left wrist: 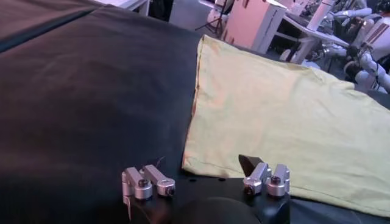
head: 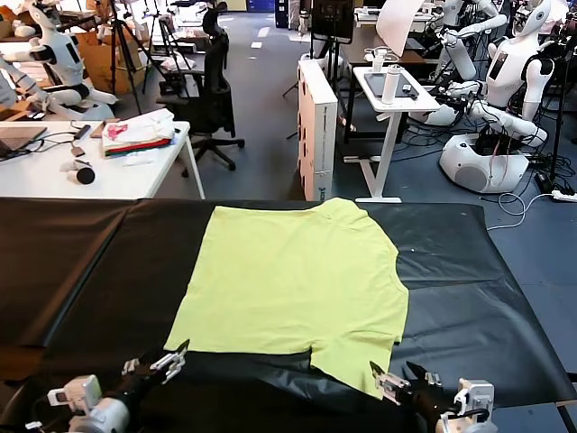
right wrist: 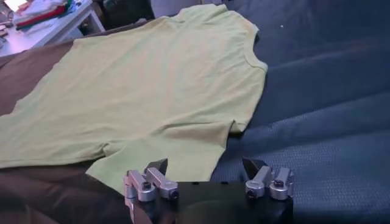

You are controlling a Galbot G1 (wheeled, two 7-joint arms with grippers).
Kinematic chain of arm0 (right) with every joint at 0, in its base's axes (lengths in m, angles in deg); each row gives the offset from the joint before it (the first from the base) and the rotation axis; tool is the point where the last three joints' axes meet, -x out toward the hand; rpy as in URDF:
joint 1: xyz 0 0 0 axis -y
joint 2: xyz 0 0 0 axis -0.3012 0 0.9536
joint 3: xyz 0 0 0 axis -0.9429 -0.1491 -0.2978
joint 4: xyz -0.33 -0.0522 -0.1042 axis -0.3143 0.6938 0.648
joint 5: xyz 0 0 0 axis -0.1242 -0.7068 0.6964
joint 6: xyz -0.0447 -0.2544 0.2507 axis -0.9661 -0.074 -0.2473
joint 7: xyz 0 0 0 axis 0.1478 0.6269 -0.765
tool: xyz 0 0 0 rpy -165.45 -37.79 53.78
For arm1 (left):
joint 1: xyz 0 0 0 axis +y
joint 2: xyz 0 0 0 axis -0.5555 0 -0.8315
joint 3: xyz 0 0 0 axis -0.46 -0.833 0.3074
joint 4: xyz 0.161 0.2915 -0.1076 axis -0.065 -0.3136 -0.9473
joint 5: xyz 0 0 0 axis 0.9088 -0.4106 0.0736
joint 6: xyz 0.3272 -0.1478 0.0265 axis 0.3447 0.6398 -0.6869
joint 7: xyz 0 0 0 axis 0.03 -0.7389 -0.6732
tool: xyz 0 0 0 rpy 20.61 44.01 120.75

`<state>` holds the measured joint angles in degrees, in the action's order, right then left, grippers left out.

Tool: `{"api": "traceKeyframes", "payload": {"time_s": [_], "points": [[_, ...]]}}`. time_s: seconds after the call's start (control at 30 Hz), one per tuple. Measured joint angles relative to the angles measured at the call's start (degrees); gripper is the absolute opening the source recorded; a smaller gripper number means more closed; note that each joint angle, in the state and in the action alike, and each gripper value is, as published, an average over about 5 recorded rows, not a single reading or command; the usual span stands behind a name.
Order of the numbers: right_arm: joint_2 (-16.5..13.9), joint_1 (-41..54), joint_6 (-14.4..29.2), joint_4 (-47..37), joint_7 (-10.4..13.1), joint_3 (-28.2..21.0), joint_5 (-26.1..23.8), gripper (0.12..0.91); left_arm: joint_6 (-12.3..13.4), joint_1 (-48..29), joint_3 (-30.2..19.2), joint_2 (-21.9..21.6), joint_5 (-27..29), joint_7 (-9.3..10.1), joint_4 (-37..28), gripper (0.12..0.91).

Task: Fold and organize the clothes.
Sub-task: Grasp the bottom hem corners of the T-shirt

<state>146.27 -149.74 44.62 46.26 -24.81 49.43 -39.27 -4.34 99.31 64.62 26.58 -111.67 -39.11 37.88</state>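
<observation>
- Black cloth-covered table [head: 478, 298] fills my view, with a lab of parked robots behind
- Lime-yellow short-sleeved cotton T-shirt [head: 293, 284] lies spread flat at its middle, one sleeve nearest me
- Left gripper [head: 169, 358] spread wide, seemingly just off the hem corner
- Right gripper [head: 401, 376] spread wide, beside that sleeve

Silver screw-studded knuckles and black fingertips mark each pincer [head: 158, 363] [head: 400, 376].

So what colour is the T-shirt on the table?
Plain lime-yellow T-shirt, no pattern; the head view shows it best.
</observation>
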Motion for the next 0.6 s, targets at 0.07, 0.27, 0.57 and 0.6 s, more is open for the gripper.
{"api": "traceKeyframes", "payload": {"time_s": [0.07, 0.27, 0.57, 0.6], "points": [[0.08, 0.15, 0.0, -0.17, 0.0, -0.19, -0.1, 0.907, 0.08, -0.12, -0.06, 0.17, 0.74, -0.23, -0.09, 0.907], [0.55, 0.88, 0.07, -1.19, -0.1, -1.52, -1.3, 0.907, 0.62, -0.28, -0.32, 0.74, 2.66, -0.71, -0.26, 0.907], [1.15, 1.39, 0.62, -2.39, -0.5, -3.11, -2.43, 0.669, 0.7, -0.35, -0.95, 1.32, 3.4, -0.73, -0.75, 0.907], [1.16, 1.43, 0.66, -2.49, -0.5, -3.18, -2.48, 0.648, 0.69, -0.37, -1.0, 1.34, 3.48, -0.73, -0.84, 0.907]]}}
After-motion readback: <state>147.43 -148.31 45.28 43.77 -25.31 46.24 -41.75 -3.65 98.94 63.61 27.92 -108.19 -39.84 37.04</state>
